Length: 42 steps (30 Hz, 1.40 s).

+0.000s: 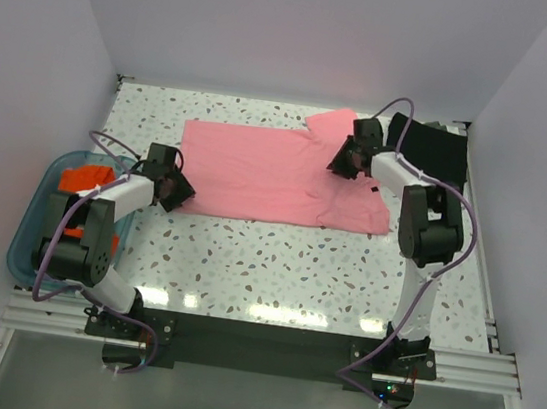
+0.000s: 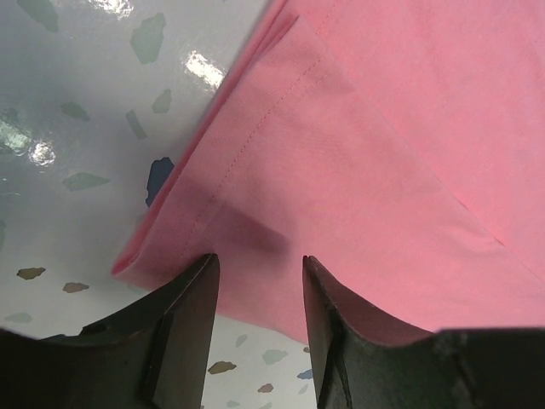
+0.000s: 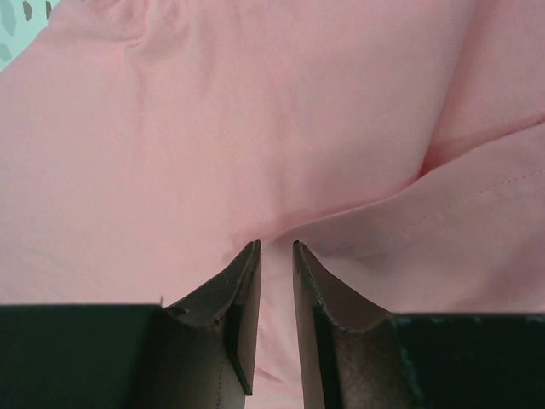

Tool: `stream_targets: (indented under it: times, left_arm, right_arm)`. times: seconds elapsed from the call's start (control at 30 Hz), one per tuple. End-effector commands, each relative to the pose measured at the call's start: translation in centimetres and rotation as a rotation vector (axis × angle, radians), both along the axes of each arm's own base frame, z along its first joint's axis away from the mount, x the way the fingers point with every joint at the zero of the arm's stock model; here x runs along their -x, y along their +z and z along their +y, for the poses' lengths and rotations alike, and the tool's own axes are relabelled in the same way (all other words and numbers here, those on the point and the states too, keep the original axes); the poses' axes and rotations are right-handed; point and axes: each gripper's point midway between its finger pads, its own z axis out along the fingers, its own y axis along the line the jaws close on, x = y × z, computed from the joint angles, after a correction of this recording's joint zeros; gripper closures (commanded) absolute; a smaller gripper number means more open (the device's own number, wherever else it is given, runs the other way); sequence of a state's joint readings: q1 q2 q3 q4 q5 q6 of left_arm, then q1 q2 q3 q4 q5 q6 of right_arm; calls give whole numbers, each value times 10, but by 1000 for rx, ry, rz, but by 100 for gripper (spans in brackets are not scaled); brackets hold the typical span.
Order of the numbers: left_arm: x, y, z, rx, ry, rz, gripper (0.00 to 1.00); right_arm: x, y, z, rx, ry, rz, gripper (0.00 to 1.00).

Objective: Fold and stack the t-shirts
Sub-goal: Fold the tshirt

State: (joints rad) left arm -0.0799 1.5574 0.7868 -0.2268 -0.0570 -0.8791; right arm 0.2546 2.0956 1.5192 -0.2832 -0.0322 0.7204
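Salmon-pink t-shirt (image 1: pixel 258 172) lying spread flat mid speckled table (image 1: pixel 276 265); black t-shirt (image 1: pixel 432 150) sitting folded at far-R corner. L gripper (image 2: pixel 258 264) straddling near-L hem corner, jaws apart. R gripper (image 3: pixel 277 247) pinching pink cloth on shirt's R side, jaws nearly closed. Blue tub (image 1: pixel 33 233) sitting at L edge.

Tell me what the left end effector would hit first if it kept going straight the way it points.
The salmon-pink t-shirt: its hemmed corner lies directly ahead of the open left end effector. How near it is stays unclear from the wrist view.
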Motion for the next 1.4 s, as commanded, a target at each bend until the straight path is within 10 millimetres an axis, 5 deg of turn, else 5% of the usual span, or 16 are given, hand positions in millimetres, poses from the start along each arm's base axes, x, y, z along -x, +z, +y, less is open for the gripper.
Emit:
stream_targets:
  times: [0.0,0.17,0.37,0.6,0.8,0.93,1.37]
  left_arm:
    - [-9,13,2,-14,11,-39,51]
    - [-3,26,11,-55,36,-56,45]
    - [24,28,37,-151,160,8,33]
    - [32,8,37,-136,193,41,37]
    - [32,-6,35,-121,211,62,42]
    - [27,-12,34,-116,224,75,45]
    - [31,-33,43,-169,249,145,63]
  right_arm:
    - [-14,23,12,-39,13,-52,74]
    - [-10,62,-14,49,-28,-111,62]
    - [38,92,-60,151,-83,-124,61]
    - [117,60,-100,220,-120,-30,61]
    - [152,30,-130,201,-169,34,61]
    - [162,17,-146,203,-201,60,61]
    - [157,-19,-150,204,-231,103,52]
